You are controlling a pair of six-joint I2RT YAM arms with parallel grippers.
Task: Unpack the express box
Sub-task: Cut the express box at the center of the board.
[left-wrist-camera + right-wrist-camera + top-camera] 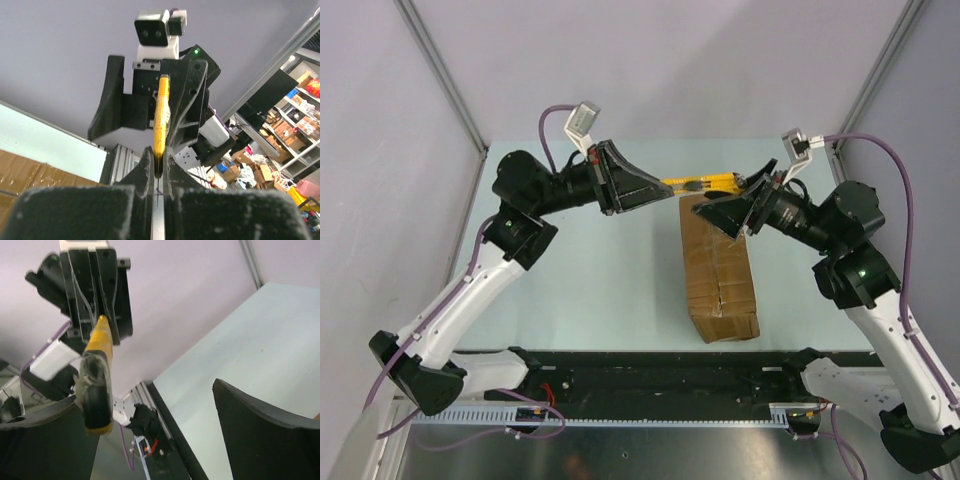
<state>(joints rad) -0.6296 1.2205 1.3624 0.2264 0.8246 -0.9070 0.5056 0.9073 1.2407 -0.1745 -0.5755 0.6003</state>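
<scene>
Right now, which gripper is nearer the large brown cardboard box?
Right. In the top view the right gripper is over the far end of the brown cardboard box, jaws open. The left gripper is off to the box's far left, shut on the yellow utility knife.

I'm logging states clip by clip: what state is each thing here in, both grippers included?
Large brown cardboard express box: lying flat on the table, flaps closed, top tape seam looks uncut.
Yellow utility knife: held in the air above the box's far end; blade hidden.
Left gripper: shut on the utility knife.
Right gripper: open, fingers spread wide around the knife's other end.
</scene>
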